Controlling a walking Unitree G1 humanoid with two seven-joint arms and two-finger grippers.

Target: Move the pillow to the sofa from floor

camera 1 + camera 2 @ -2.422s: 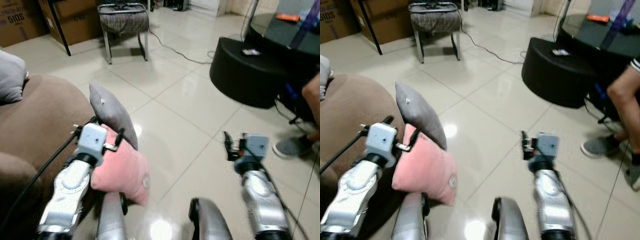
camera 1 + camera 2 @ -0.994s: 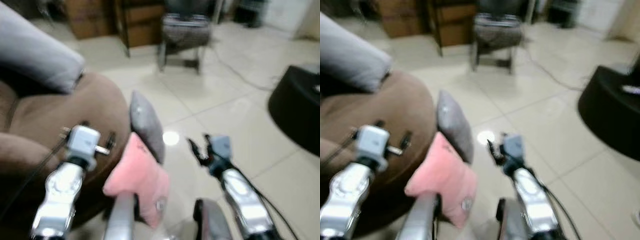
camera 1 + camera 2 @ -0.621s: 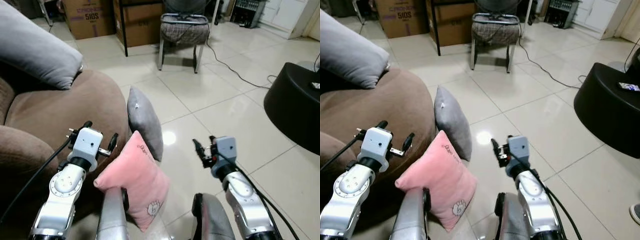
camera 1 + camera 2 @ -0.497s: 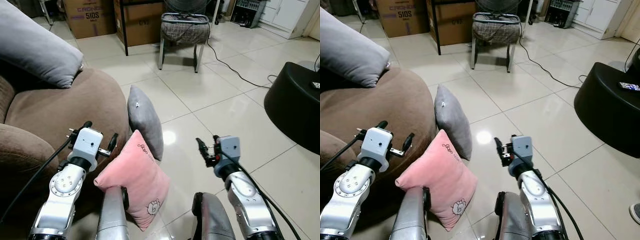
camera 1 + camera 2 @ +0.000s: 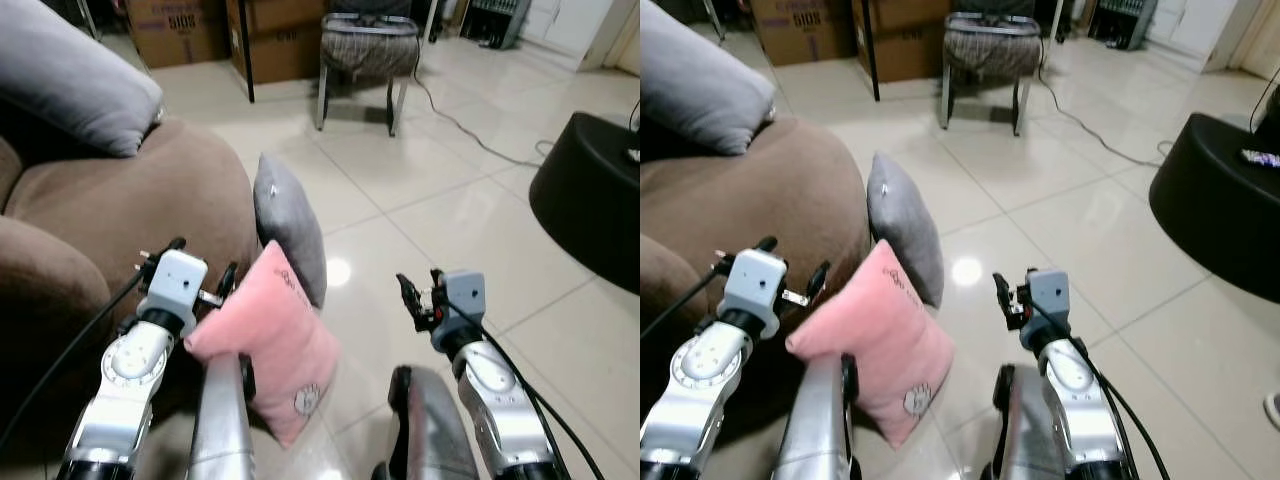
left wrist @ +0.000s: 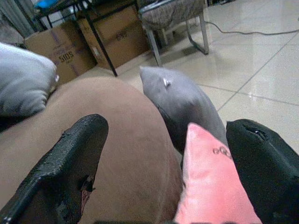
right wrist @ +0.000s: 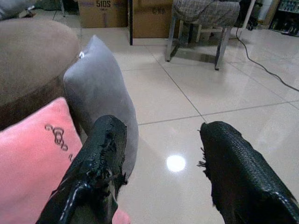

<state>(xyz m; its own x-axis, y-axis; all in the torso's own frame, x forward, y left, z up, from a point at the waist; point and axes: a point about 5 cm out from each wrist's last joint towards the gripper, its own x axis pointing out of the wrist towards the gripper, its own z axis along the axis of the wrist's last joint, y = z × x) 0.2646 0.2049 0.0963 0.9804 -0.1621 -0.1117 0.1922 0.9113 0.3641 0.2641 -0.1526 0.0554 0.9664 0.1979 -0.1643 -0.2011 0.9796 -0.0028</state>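
Observation:
A pink pillow (image 5: pixel 268 345) stands on the tiled floor, leaning against the brown sofa (image 5: pixel 110 215). A grey pillow (image 5: pixel 290 232) stands upright just behind it, also against the sofa. My left gripper (image 5: pixel 202 259) is open and hovers at the pink pillow's upper corner, by the sofa's side. In the left wrist view that corner (image 6: pixel 212 186) lies between the spread fingers (image 6: pixel 70 163). My right gripper (image 5: pixel 419 285) is open in the air to the right of both pillows, holding nothing. The right wrist view looks at the grey pillow (image 7: pixel 100 88).
A large grey cushion (image 5: pixel 70 75) lies on the sofa's back. A metal-legged chair (image 5: pixel 370 50) and cardboard boxes (image 5: pixel 190 30) stand at the far side. A black round table (image 5: pixel 590 185) is at the right. A cable (image 5: pixel 470 135) runs across the open tiles.
The view swung left toward the sofa and has since tipped down a little. Both grippers have moved down and sideways, but the pillows have not moved.

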